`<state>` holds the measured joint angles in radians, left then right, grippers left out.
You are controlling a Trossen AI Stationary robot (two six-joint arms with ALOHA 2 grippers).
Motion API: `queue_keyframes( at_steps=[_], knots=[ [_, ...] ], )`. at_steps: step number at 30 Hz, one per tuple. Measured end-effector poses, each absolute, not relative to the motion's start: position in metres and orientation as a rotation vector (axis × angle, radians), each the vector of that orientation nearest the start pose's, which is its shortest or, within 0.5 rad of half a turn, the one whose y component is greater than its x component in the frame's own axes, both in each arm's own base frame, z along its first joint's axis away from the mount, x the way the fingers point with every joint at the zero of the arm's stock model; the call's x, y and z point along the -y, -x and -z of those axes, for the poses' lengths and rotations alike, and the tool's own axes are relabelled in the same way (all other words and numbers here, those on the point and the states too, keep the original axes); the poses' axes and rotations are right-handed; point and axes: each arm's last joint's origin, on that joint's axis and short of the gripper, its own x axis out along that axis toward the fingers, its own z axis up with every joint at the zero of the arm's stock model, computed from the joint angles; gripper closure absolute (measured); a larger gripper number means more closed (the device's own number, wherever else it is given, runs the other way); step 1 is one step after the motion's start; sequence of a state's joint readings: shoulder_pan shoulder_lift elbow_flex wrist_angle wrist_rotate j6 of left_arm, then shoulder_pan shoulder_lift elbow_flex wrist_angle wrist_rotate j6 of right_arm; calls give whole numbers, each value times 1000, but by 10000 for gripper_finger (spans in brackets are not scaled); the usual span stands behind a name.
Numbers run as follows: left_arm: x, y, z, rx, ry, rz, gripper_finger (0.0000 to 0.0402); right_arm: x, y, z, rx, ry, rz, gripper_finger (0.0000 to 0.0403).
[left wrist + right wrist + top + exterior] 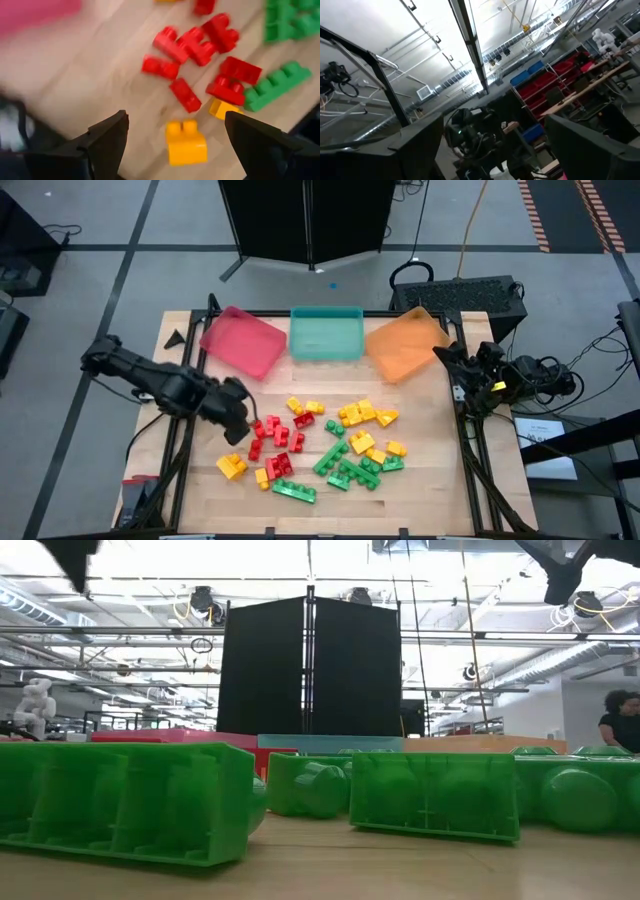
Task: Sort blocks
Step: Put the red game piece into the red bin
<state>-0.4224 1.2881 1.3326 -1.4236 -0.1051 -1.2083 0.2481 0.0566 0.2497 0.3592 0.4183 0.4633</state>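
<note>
hovering over the left part of the wooden tabletop [420, 490], the left gripper [236, 416] is holding its two dark fingers [107, 137] spread wide apart with nothing between them. just ahead of it, the red blocks [275, 442] are lying in a loose cluster, and in the left wrist view they [200, 47] are sitting a little beyond the fingertips. a yellow block [186, 142] is lying almost directly between the spread fingers, just below the gripper, with a smaller yellow block [220, 107] beside it, touching a red one. farther out from the gripper, past the red cluster, the green blocks [350, 465] are lying scattered, and more yellow blocks [365, 415] are sitting beyond those, toward the far side of the pile.

behind the gripper and off to its side, the red tray [243, 340] is sitting tilted at the tabletop's far edge; the teal tray [326, 333] is standing next to it and the orange tray [405, 345] is lying well apart from the gripper, past the teal one.

the right gripper [478, 376] is waiting at the right edge of the tabletop, well apart from every block, its camera pointing up at the ceiling; its fingers [420, 145] are standing spread and empty.

in the low view, green blocks [430, 795] are filling the foreground.
</note>
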Motion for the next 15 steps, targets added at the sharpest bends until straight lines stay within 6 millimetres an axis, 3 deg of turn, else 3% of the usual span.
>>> queue_keyframes(
  at_steps=[4,15],
  knots=[
    [98,-186,-326,-1287,730,-672,70,-5,-67,-273,549,-628,44,60],
    [144,-188,-298,-1396,542,-679,70,-5,-67,-273,541,-624,46,60]
  ],
)
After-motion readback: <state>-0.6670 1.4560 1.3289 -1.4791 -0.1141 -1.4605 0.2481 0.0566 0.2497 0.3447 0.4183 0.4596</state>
